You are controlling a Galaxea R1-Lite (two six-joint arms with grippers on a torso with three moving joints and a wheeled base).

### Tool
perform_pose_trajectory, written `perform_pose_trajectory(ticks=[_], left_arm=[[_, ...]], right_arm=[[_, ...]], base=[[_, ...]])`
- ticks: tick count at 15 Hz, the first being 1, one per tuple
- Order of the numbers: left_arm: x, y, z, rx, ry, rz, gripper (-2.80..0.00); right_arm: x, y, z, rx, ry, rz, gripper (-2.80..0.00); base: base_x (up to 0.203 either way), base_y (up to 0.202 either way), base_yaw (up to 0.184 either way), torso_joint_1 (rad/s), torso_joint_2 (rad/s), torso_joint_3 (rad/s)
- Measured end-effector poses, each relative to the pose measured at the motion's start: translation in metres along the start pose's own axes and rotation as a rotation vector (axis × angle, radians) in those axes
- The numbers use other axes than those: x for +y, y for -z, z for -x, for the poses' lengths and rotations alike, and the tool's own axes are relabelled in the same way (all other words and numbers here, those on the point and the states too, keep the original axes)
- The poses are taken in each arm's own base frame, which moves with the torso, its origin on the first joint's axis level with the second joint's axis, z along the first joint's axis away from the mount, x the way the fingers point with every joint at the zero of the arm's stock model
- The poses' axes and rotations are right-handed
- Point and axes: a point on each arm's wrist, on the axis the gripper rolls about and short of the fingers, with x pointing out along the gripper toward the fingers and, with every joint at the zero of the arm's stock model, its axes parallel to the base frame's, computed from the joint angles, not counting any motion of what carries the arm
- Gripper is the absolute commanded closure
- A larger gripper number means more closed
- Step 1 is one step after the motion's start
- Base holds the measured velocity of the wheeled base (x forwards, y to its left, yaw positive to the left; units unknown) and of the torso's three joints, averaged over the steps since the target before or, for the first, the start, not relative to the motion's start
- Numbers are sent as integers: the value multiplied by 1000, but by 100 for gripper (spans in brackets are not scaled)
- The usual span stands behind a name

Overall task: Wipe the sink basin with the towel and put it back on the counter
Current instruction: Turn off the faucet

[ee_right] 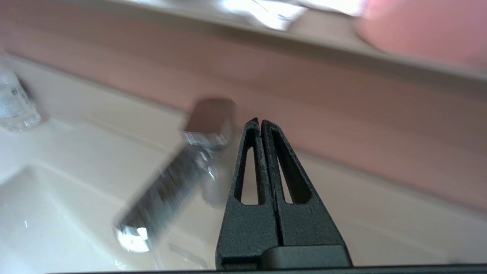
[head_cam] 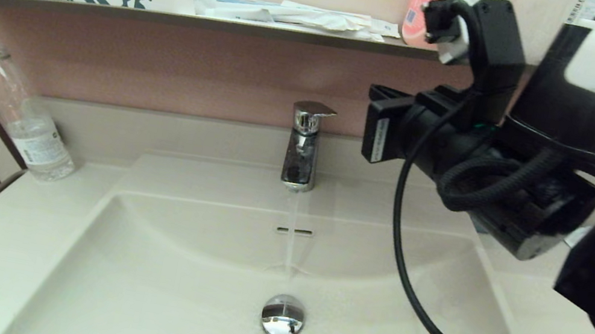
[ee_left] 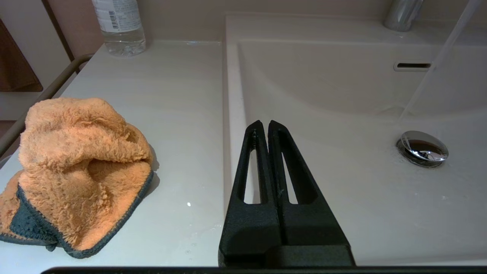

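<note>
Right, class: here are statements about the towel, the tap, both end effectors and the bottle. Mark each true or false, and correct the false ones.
1. The towel lies inside the sink basin. False: it lies on the counter, left of the basin.
2. Water runs from the faucet into the basin. True.
3. The left end effector grips the towel. False: its fingers are shut on nothing, apart from the towel.
4. The right end effector is shut, raised near the faucet. True.
5. The clear bottle lies on its side. False: it stands upright at the counter's back left.
</note>
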Motion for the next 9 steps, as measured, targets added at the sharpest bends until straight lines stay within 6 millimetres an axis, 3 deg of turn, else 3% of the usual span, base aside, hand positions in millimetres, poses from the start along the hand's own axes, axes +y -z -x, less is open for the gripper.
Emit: perform_pose_trajectory(ticks=[4,9], left_arm=[[0,0,0,0,0,0,0],[0,0,0,0,0,0,0]], right_arm=[[26,14,-36,52,-38,43,0],[38,30,-50,108,-58,73,0]], base=[[0,0,0,0,0,0],[0,0,0,0,0,0]])
